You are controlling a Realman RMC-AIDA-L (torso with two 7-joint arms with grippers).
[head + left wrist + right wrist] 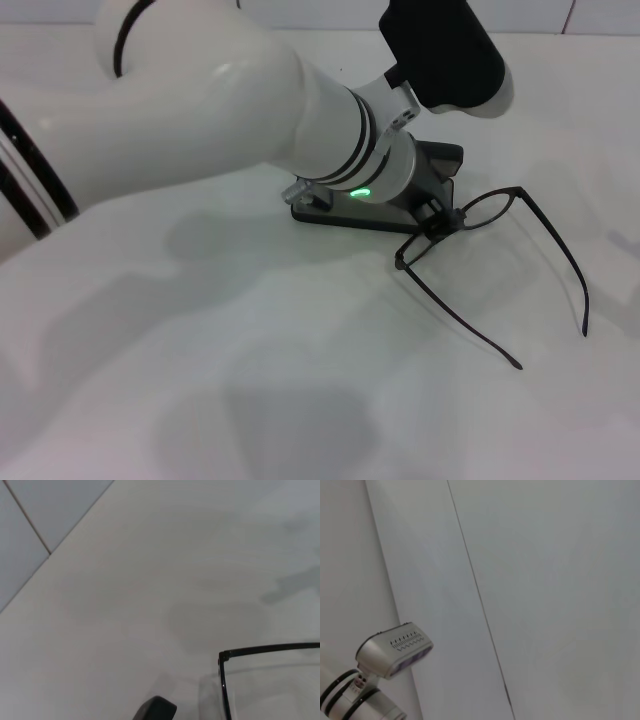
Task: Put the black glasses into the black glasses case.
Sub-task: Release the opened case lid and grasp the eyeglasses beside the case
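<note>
The black glasses (487, 208) are to the right of centre in the head view, temple arms unfolded and pointing toward me. My left gripper (438, 222) reaches in from the left and is part open around the frame at the left lens; the frame looks tilted, with the temple tips low near the table. The left wrist view shows a frame corner with its lens (260, 650) close up and one black fingertip (157, 710). The black glasses case (345, 217) lies just behind and under my left wrist, mostly hidden by it. My right gripper is out of view.
The white table (250, 350) spreads around the glasses. A bulky black part of the arm (440, 50) hangs above the case. The right wrist view shows only pale wall panels and a grey robot part (392, 650).
</note>
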